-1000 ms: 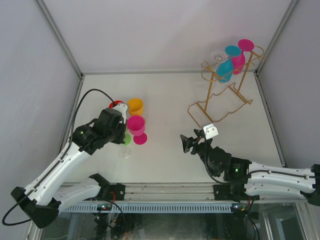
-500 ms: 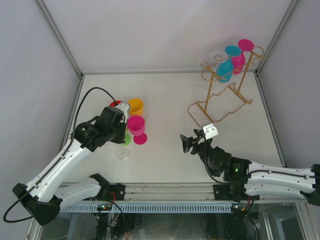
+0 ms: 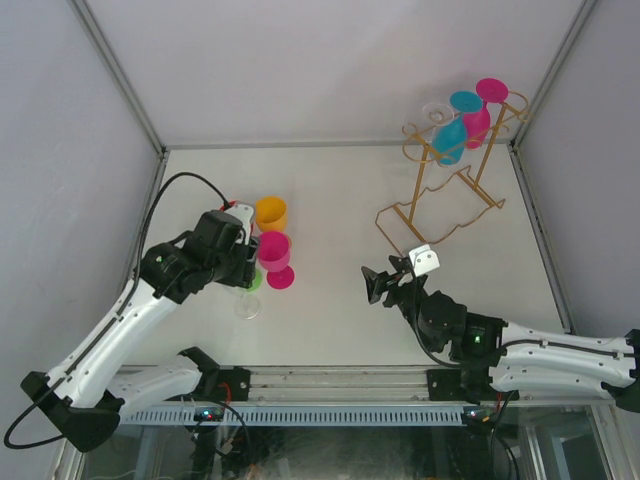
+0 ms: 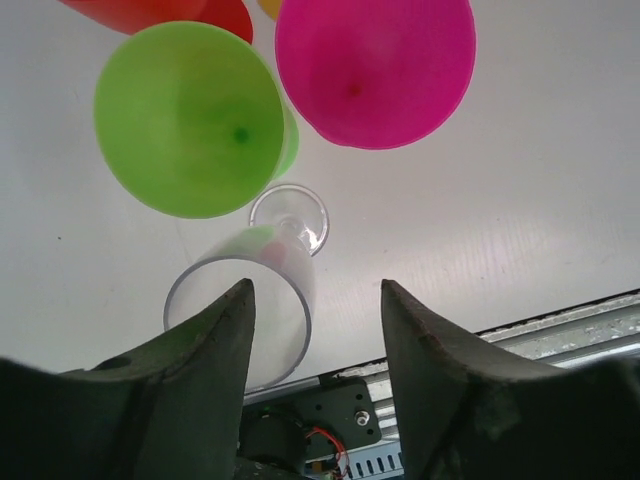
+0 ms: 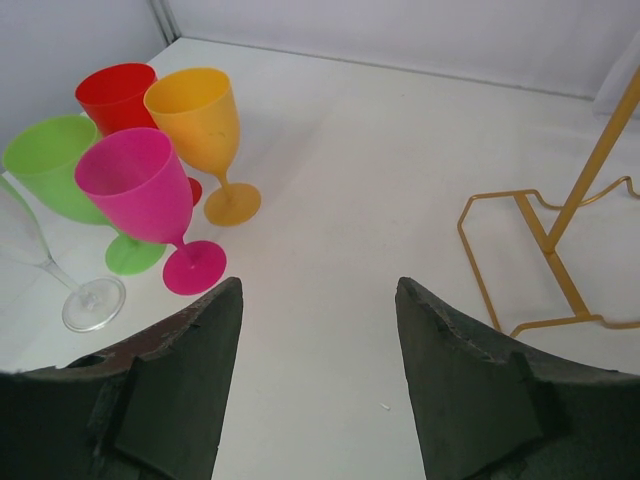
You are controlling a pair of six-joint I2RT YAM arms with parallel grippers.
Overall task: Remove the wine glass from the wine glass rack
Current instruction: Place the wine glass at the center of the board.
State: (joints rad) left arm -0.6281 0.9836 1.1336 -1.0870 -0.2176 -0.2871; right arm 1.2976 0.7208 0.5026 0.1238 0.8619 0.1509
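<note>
With left hand (image 4: 315, 296) and right hand (image 5: 318, 290) both released, I should lift the left straight up off the clear wine glass (image 4: 250, 310) near the left edge of the counter (image 3: 340, 200), since a cyan wine glass (image 3: 452, 140) hangs on the wine glass rack (image 5: 590, 162) at the far-right corner.

You face a wine glass rack (image 5: 583, 172) of smooth, gold-toned metal wire. The clear wine glass (image 4: 270, 290) gleams glossy; the tabletop (image 4: 500, 220) is matt white.

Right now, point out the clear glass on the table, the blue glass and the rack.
clear glass (image 4: 276, 266), left wrist view, bowl
blue glass (image 3: 450, 140), top external view, bowl
wine glass rack (image 5: 592, 163), right wrist view, slanted stem
</note>
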